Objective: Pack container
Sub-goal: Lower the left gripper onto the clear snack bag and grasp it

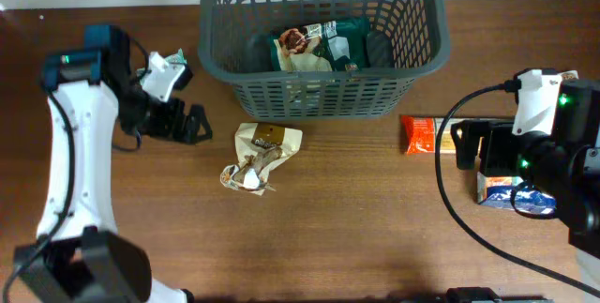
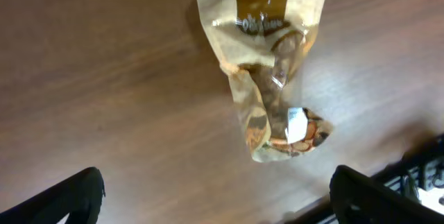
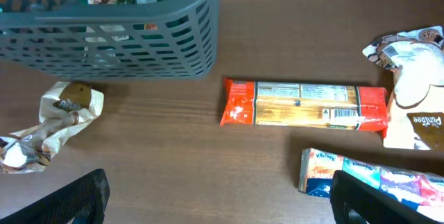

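Note:
The dark grey basket stands at the back middle of the table, with a green packet inside. It also shows in the right wrist view. A crumpled tan snack bag lies in front of the basket. My left gripper is open and empty, left of the bag. In the left wrist view, the bag lies ahead of the open jaws. My right gripper is open and empty near a red-orange packet. In the right wrist view that packet lies ahead of the jaws.
A blue tissue box lies by the right finger, and in the overhead view it is partly under the right arm. A crumpled tan, white and brown snack bag lies at the far right.

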### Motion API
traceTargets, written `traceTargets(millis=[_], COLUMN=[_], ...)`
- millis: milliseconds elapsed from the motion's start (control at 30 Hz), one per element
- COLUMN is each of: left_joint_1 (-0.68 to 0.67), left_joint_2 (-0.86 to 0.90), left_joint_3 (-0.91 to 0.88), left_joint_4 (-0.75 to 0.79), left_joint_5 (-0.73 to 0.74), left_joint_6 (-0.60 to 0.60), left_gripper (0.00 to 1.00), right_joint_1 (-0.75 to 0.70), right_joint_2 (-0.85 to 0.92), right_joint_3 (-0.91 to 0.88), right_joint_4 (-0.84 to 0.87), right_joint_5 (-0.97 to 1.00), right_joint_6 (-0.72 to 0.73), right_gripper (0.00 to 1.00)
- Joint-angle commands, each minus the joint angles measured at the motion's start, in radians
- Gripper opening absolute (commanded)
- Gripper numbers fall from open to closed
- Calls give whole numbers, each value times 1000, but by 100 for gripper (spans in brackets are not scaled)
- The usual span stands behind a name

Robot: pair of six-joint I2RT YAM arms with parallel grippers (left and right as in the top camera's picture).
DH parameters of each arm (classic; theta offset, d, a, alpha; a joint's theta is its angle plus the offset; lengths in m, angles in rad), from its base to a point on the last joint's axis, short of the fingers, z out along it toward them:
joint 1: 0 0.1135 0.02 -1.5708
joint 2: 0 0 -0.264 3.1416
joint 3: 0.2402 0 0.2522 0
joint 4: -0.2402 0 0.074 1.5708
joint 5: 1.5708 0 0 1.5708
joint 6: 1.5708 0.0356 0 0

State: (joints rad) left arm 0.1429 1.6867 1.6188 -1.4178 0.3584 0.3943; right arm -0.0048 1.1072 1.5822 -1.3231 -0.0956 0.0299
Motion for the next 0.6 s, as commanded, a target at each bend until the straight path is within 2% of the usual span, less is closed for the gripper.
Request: traceTargets(millis=[0, 167, 267, 400, 567], left_joint_1=[-6, -22, -25, -25, -58], left_joint_2=[-95, -114, -114, -114, -114], left_joint_3=[-158, -352, -436, -499, -541], left_joint_4=[96, 244, 337, 409, 454], left_joint_5=[24, 85, 92, 92, 135], left_joint_6=[-28, -32, -100, -149, -156], left_gripper=[100, 98, 98, 98, 95], right_joint_1=[5, 5, 5, 5, 5], right_joint_2=[-1, -1, -1, -1, 2], right_joint_3=[13, 13, 13, 13, 13], right_joint_4=[2, 2, 1, -6, -8], right_joint_5=[2, 2, 2, 2, 2], right_joint_6=[9, 9, 9, 9, 9], right_gripper=[99, 99, 99, 99, 99])
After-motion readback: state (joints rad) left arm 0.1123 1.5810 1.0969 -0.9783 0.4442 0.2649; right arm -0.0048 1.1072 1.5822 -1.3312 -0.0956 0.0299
